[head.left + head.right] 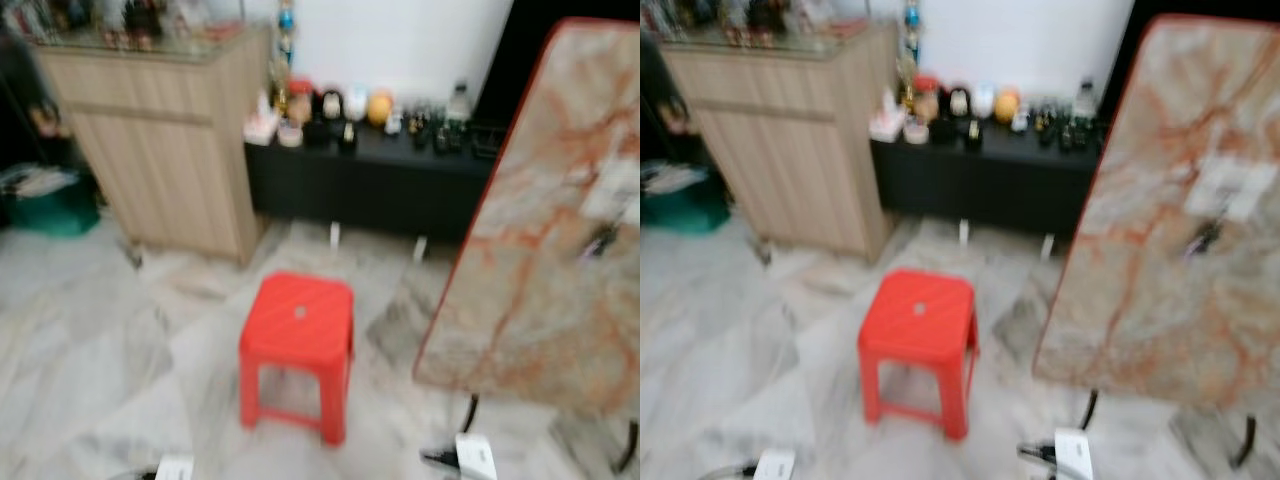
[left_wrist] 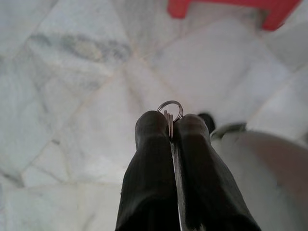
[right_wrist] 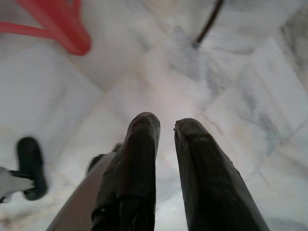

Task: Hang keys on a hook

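Observation:
My left gripper (image 2: 171, 122) hangs low over the pale marble floor (image 2: 72, 96), shut on a set of keys. The silver key ring (image 2: 170, 110) sticks out past the fingertips, and a thin metal blade runs back between the two black fingers. In the right wrist view my right gripper (image 3: 166, 126) also hangs above the floor, open by a narrow gap with nothing in it. The head views are blurred.
A red plastic stool (image 1: 297, 335) stands on the floor straight ahead. To the right is an upright marble-patterned board (image 1: 540, 300) on dark legs, with a small dark object (image 1: 600, 240) hanging from a white hook plate on it. A wooden cabinet (image 1: 160, 140) and a low black sideboard (image 1: 380, 185) with several small items line the far wall.

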Available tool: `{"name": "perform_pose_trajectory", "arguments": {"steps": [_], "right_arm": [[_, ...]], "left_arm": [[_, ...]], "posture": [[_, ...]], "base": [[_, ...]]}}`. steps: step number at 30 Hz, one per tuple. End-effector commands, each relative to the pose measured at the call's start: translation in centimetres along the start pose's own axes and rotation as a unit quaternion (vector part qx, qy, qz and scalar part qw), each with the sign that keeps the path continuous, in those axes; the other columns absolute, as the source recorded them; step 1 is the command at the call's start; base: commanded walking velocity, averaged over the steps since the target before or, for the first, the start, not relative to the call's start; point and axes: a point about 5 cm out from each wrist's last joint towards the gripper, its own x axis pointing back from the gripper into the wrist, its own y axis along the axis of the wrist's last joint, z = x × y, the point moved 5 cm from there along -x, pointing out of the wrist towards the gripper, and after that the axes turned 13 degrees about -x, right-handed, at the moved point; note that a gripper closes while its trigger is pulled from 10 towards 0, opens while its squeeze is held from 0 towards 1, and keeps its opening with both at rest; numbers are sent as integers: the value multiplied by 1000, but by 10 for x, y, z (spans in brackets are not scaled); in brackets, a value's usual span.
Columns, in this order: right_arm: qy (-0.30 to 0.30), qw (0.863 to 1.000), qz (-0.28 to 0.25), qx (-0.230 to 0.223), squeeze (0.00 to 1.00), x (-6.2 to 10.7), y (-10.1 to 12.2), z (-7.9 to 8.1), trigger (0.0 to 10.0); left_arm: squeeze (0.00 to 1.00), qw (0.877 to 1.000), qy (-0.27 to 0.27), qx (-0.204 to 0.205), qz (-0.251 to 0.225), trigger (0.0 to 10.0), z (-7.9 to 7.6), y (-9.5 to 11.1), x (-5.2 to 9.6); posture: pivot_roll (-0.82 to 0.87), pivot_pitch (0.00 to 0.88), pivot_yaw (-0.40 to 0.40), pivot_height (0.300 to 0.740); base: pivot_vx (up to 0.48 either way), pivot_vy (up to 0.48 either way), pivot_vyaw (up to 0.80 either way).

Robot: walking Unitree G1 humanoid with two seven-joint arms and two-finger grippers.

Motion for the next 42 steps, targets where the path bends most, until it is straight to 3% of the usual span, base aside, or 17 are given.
{"name": "perform_pose_trajectory", "arguments": {"steps": [1,42], "right_arm": [[-14,1000,2,0,0,1,0,-12,10000],[-18,1000,5,5,0,1,-2,-13,10000]], "left_arm": [[0,1000,-12,-1,6,10000,-9,-2,0],[0,1000,-19,-6,6,10000,-10,-3,1]], "posture": [[-4,0,-20,740],[0,0,-16,740]], "base": [[0,-424,0],[0,-436,0]]}}
